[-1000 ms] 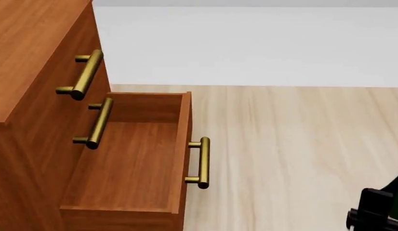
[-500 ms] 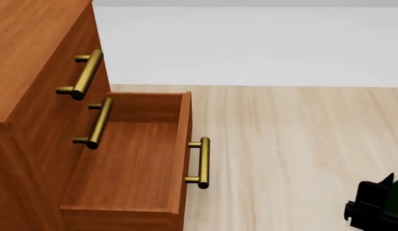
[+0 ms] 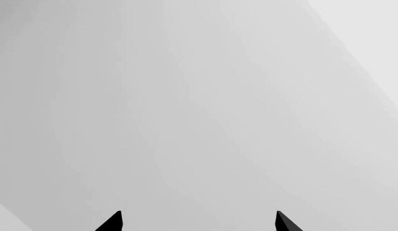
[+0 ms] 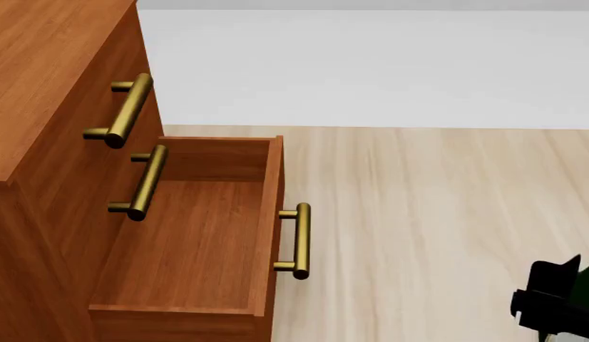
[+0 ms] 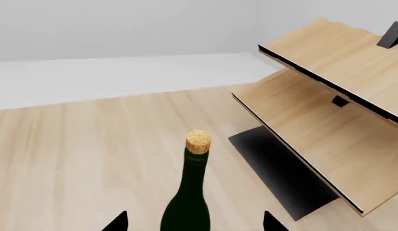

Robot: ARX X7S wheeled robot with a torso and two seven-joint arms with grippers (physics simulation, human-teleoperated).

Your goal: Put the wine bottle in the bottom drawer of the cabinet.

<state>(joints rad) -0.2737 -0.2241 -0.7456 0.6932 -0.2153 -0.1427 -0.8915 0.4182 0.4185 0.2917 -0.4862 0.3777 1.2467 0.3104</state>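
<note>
Currently the right gripper [image 4: 558, 305] appears at the lower right edge of the head view, well apart from the cabinet [image 4: 47, 85]. Compared with one second earlier, it sits slightly higher and further left in that view; over the last half second it barely shifts. Judged from this, the carry toward the cabinet has not begun; the gripper is still positioning around the bottle.

In the right wrist view, the wine bottle [image 5: 189, 202] stands between the two dark fingertips [image 5: 115, 222], its cork [image 5: 198, 142] pointing up. The fingers are open, spread wide on either side of the bottle body. A light wood rack [image 5: 327, 106] stands beside it.

The bottom drawer [image 4: 195, 235] is pulled out and holds nothing; its brass handle [image 4: 299, 241] faces the open floor.

The left gripper [image 3: 197, 222] shows only two fingertips spread wide against a blank grey surface, holding nothing.

Remaining work, as judged: grasp the bottle and transport it across to the drawer.
</note>
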